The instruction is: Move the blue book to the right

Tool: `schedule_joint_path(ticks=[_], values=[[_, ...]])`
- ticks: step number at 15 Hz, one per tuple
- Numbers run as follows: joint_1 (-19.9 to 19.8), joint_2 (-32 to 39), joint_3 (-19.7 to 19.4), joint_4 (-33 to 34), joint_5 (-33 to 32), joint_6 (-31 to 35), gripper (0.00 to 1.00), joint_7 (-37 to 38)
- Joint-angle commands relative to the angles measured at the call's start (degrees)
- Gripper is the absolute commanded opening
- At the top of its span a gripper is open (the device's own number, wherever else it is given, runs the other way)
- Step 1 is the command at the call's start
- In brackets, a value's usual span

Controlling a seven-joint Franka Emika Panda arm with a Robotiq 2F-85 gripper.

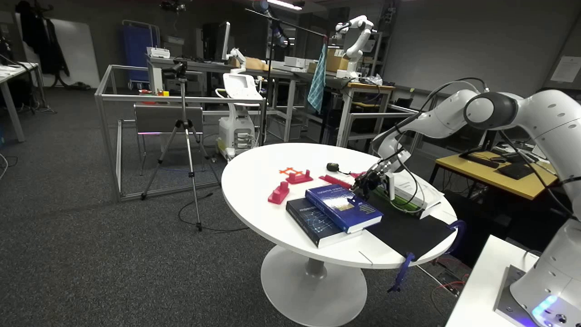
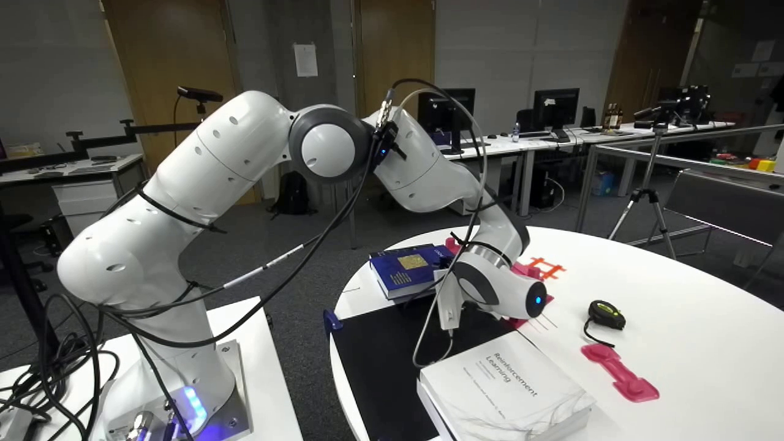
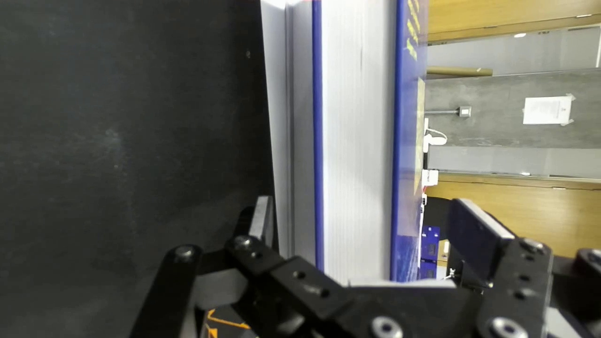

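The blue book [image 1: 343, 206] lies flat on top of a larger dark navy book [image 1: 313, 223] on the round white table. It also shows in an exterior view [image 2: 402, 264], partly behind the hand. In the wrist view its white page edge [image 3: 359, 141] and blue covers face me. My gripper [image 1: 356, 192] is at the book's edge on the mat side. In the wrist view the gripper [image 3: 370, 230] is open. One finger is above the blue cover's level, the other low beside the lower book near the mat. Whether either touches cannot be told.
A black mat [image 1: 411, 236] lies beside the stack, held by blue clamps [image 1: 404, 272] at the table edge. A white Reinforcement Learning book [image 2: 508, 386] lies across the mat. Pink parts [image 1: 279, 193], an orange lattice [image 1: 290, 171] and a tape measure [image 2: 606, 315] lie farther off.
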Motion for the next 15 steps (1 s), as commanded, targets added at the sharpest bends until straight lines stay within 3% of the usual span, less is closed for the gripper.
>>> schedule_joint_path(ticks=[1,3,4,5,11,15], values=[[-1.17,0.30,0.96,0.92,3.02,-2.98,1.00,-1.41],[-1.11,0.09,1.05,0.47,4.72,-3.16,1.00,-2.41],[-0.91,0.17,0.99,0.42,5.39,-3.14,0.75,-2.95],[-0.71,0.40,0.84,0.63,5.56,-3.43,0.74,-3.57],[-0.50,0.37,0.44,-0.06,5.79,-3.32,0.27,-6.61],[-0.69,-3.74,0.11,-2.98,8.56,-1.97,0.21,-11.86]])
